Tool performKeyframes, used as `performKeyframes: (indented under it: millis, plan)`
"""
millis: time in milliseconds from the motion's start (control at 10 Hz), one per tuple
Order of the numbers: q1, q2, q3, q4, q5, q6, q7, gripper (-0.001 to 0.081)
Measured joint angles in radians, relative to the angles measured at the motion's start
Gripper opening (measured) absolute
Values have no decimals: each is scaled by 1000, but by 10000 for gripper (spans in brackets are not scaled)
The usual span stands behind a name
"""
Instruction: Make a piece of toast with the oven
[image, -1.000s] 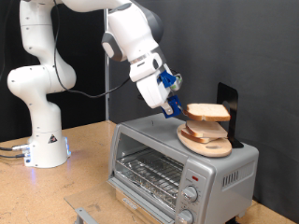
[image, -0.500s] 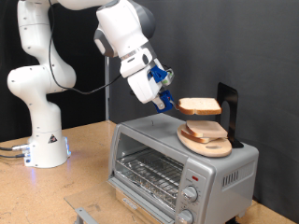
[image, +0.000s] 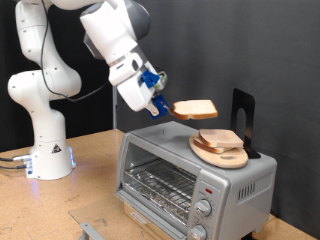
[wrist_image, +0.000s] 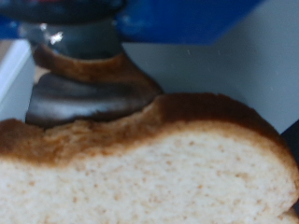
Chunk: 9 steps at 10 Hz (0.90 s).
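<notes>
My gripper (image: 163, 104) is shut on a piece of toast (image: 195, 108), a pale slice with a tan crust, and holds it flat in the air above the oven's top, left of the plate in the exterior view. The toast fills the wrist view (wrist_image: 149, 168), with one dark finger (wrist_image: 89, 89) pressed on its crust. The silver oven (image: 190, 175) stands on the table with its glass door open and the wire rack visible inside. Two more slices lie stacked on a round wooden plate (image: 222, 156) on the oven's top.
A black upright stand (image: 243, 115) rises behind the plate on the oven. The robot's white base (image: 45, 150) stands on the wooden table (image: 70, 200) at the exterior view's left. The oven door's handle shows at the exterior view's bottom edge.
The gripper has carried the toast up off the stack on the plate and towards the exterior view's left, away from the black stand.
</notes>
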Motion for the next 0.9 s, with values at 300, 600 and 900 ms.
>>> performKeyframes:
  millis: [300, 600, 900]
  plan:
    - [-56, -83, -25, -85, -11, 51, 11, 431]
    - [-116, -112, -46, -118, -34, 37, 4, 431]
    - [-121, -132, -89, -123, -40, -25, -57, 431]
